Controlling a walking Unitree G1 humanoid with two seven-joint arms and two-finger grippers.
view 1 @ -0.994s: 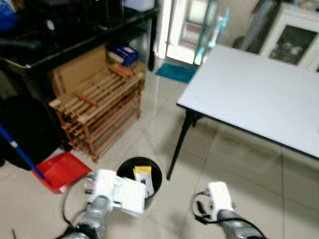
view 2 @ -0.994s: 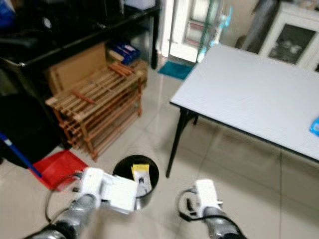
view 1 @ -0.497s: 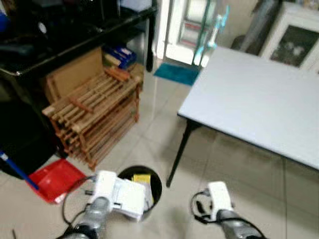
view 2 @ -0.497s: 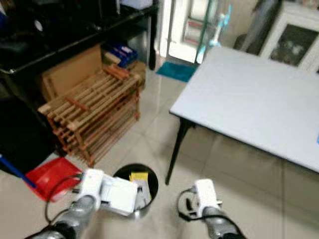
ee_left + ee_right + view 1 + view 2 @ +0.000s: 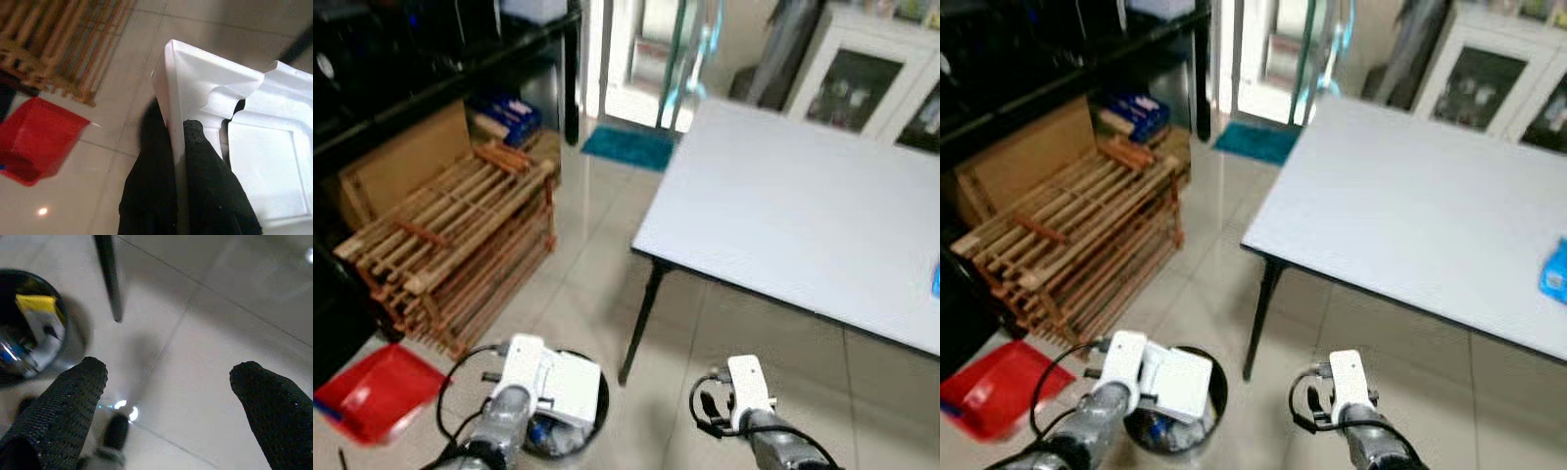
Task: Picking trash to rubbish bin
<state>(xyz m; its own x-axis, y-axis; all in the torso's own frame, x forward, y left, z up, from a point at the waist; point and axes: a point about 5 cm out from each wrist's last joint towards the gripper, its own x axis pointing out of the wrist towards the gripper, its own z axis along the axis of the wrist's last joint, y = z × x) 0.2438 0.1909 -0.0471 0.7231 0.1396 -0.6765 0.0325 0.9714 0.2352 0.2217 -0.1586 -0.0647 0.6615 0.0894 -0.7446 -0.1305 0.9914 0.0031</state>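
Observation:
My left gripper (image 5: 176, 161) is shut on a white foam tray (image 5: 230, 147), its black fingers (image 5: 205, 176) pinching the tray's rim. In the eye views the foam tray (image 5: 570, 380) hangs over the black rubbish bin (image 5: 563, 436) on the floor tiles. The bin (image 5: 29, 333) holds a yellow and white carton (image 5: 41, 313) and other scraps. My right gripper (image 5: 168, 391) is open above bare floor beside the bin, with nothing between its fingers (image 5: 73, 396). Its white wrist (image 5: 749, 387) sits low at the right.
A white table (image 5: 803, 206) on black legs (image 5: 641, 318) stands ahead to the right; a blue item (image 5: 1554, 271) lies on its right edge. A wooden slatted rack (image 5: 450, 240) and dark shelving are at the left. A red dustpan (image 5: 372, 392) lies left of the bin.
The camera has moved forward and turned, so the scene has slid left and down. The bin now lies directly under the foam tray. Both grippers keep their poses.

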